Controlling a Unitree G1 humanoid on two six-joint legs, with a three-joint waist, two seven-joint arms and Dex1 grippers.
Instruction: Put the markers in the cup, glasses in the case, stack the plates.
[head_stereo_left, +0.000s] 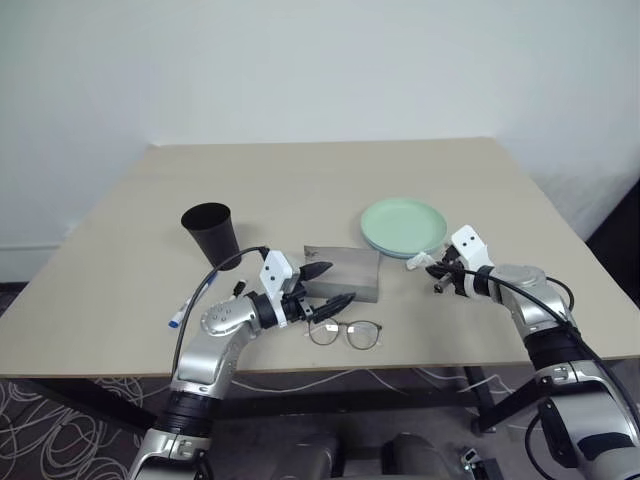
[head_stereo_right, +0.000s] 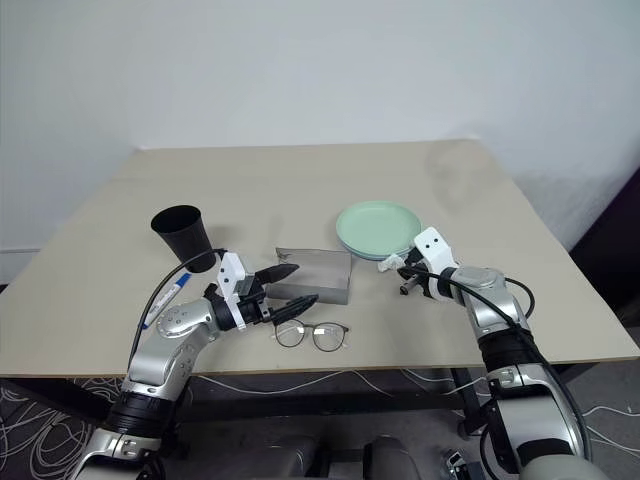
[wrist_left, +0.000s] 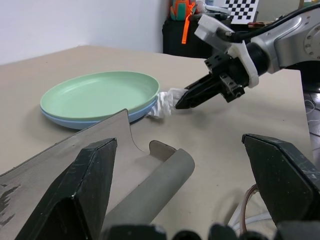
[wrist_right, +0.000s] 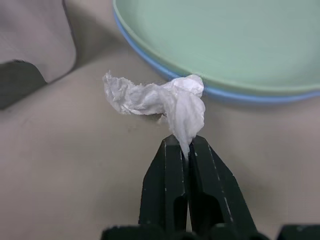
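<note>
Currently, a crumpled white tissue is pinched between the pressed-together fingers of the right gripper, beside the pale mint green plate stacked on the light blue plate. The left gripper is held spread over the flat grey fabric case, with the thin wire-frame glasses lying just in front and the black tapered plastic cup and blue-capped white marker well apart at the left.

place: robotics lab or test room | evidence: bare beige worktop against a plain white wall; loose cables on the floor under the worktop; checkerboard calibration target beyond the worktop
</note>
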